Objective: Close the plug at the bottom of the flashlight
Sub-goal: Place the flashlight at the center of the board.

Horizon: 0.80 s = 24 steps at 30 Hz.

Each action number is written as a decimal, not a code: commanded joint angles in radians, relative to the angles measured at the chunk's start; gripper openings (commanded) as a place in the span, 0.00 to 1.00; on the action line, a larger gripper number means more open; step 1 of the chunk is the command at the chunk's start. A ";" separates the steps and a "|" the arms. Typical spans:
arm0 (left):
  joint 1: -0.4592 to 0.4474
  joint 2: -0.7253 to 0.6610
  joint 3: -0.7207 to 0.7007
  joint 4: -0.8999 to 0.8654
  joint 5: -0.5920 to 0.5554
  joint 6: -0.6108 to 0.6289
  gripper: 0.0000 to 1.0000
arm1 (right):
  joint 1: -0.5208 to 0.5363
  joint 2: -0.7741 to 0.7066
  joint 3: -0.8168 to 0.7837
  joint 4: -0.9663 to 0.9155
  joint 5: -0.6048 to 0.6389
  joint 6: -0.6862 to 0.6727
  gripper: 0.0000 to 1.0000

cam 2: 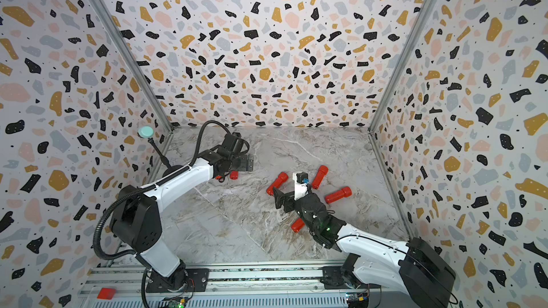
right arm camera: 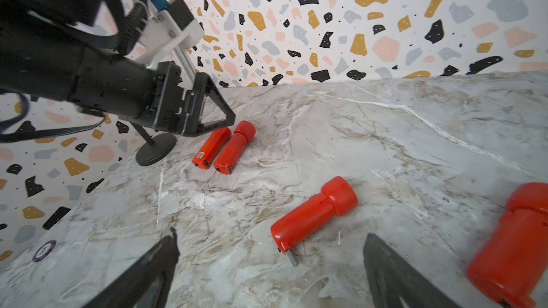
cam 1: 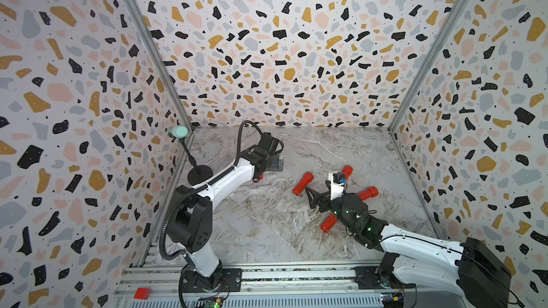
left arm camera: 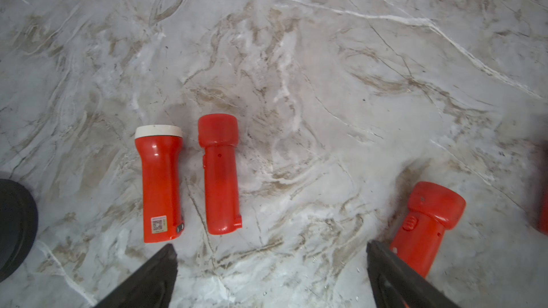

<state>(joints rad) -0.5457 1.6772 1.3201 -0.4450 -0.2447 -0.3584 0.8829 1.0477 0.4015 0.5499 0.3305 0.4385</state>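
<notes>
Flashlight (right arm camera: pixel 314 217) lies on surface (right arm camera: pixel 385 131), between middle and right edge, metal plug (right arm camera: pixel 292 259) sticking out of base. Right pincer (right arm camera: pixel 270 234) spread wide, empty, hovering just before it; left pincer (left arm camera: pixel 269 245) likewise spread, empty. Risk: push on plug slides loose flashlight across smooth surface, or jaw knocks neighbouring flashlight (right arm camera: pixel 510 247).

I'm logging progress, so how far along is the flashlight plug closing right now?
Looks done: the flashlight pair by the left tool shows no prongs. In hand: nothing; it and the right tool stand open, empty. Left: the flashlight before the right tool, its plug prong still out. Others unclear.
</notes>
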 commanded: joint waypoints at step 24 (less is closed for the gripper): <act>-0.289 0.220 0.077 0.052 -0.061 -0.023 0.95 | -0.198 -0.035 0.106 -0.261 -0.101 0.185 0.99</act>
<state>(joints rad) -0.8135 1.8816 1.3540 -0.3985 -0.2970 -0.3798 0.6872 1.0138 0.4667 0.3012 0.2535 0.6201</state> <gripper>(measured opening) 0.953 0.992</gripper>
